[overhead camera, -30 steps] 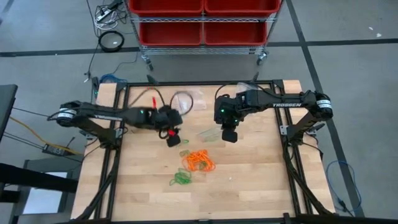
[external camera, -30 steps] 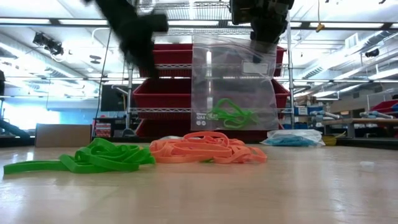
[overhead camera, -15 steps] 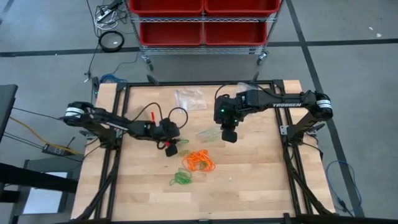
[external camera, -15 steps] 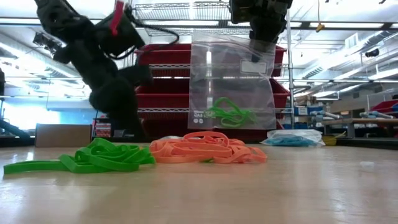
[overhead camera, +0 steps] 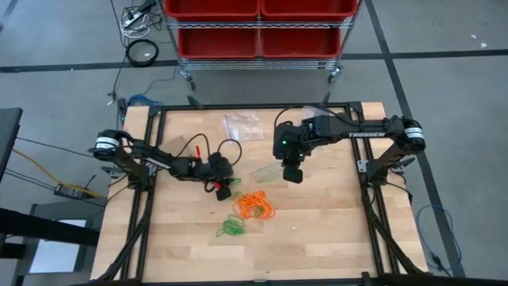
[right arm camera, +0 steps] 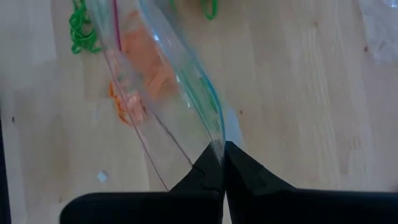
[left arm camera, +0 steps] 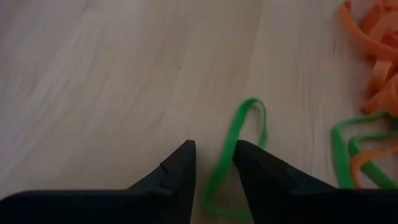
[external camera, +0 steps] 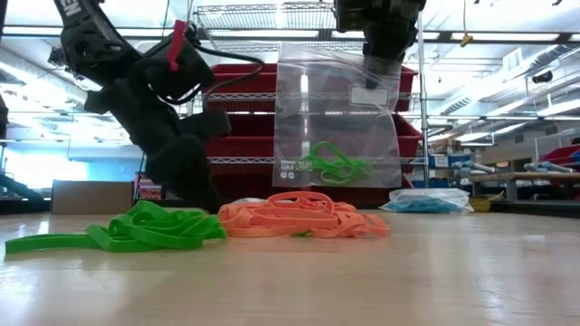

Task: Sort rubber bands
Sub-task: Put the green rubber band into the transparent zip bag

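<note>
Rubber bands lie mid-table in two clumps, an orange one [overhead camera: 254, 206] and, nearer the front, a green one [overhead camera: 231, 229]. A single green band [left arm camera: 252, 121] lies flat beside the orange clump [left arm camera: 373, 37]. My left gripper [left arm camera: 214, 155] is low over the table, open, with one finger on each side of that band; I cannot tell whether it touches. My right gripper [overhead camera: 292, 173] is higher up, shut on a clear plastic bag [external camera: 337, 118] that has green bands [external camera: 335, 167] in its bottom. My right gripper pinches the clear bag's top edge [right arm camera: 214, 146] between its two shut fingers, which come from above and point steeply down. The bag hangs below them, open side up, with its lower end [external camera: 335, 186] above the table behind the orange clump.
A second clear bag [overhead camera: 242, 125] lies near the table's far edge. A bag with blue bands [external camera: 428, 201] rests on the table beyond the orange clump. Black frame rails [overhead camera: 151, 159] run along the table's sides. Red bins [overhead camera: 258, 24] stand on a rack behind.
My left gripper has come down from well above the table and a little toward the near edge, and has tipped its fingers further down. It now sits low beside the orange clump, over the single green band. The bag and the clumps have stayed where they were.
</note>
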Robot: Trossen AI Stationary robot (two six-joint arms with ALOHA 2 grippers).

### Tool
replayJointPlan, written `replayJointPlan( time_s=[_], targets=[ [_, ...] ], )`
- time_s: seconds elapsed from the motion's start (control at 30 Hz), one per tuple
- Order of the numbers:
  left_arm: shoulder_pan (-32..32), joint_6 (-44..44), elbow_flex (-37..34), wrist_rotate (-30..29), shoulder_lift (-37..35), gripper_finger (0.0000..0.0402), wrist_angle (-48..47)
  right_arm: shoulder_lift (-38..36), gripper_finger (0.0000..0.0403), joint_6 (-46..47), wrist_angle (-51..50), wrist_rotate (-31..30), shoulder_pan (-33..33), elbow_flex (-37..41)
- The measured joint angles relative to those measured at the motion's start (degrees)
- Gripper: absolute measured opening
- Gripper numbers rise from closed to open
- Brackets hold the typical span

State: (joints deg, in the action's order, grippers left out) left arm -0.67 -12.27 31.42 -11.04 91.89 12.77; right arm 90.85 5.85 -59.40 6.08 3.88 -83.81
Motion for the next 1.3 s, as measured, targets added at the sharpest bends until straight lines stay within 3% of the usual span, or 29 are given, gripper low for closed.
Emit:
replayJointPlan(
  time_s=[0.57,0.93,1.3],
  targets=[
    [-0.1,-4.2,0.0,0.1,0.0,0.0127,9.1,0.0,0.0,0.0,0.2,0.0,-0.5,0.0],
    [-0.5,-0.6,0.2,4.0,-0.2,0.0127,-1.4,0.0,0.0,-0.4,0.0,0.0,-0.7,0.0],
    [-0.7,5.0,0.5,1.3,3.8,0.0116,0.3,0.0,0.0,-0.5,0.5,0.0,-0.8,0.0]
  ],
)
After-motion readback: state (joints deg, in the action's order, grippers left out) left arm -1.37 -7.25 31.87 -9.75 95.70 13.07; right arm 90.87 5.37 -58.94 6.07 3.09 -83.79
